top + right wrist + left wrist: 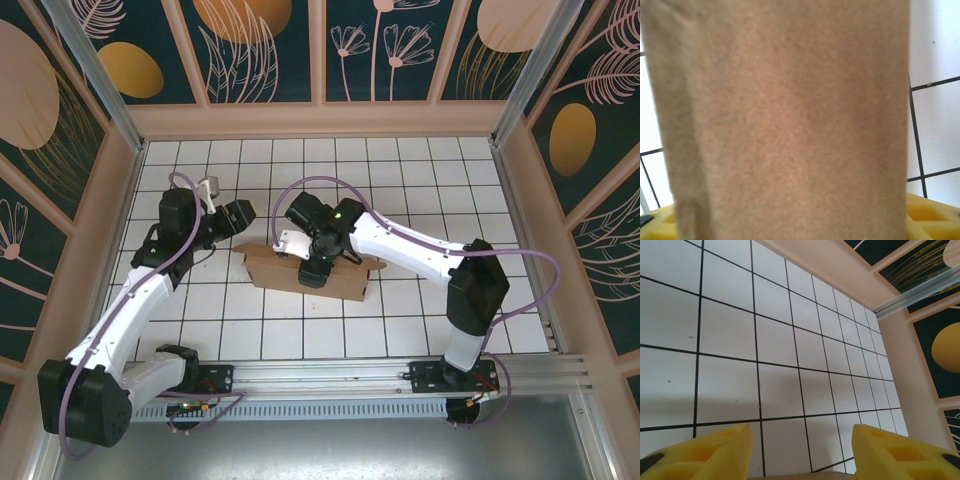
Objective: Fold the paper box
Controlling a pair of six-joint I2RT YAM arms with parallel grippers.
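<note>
Top external: box (345,283) sits mid-worktop (420,170), right gripper (312,272) at it, whether pinching cannot be told; left gripper (800,445) spread, near its left end.

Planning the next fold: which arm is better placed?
Likely right: the right gripper is at the paper box, cardboard close before its fingers; the left gripper hangs open over tiles.
</note>
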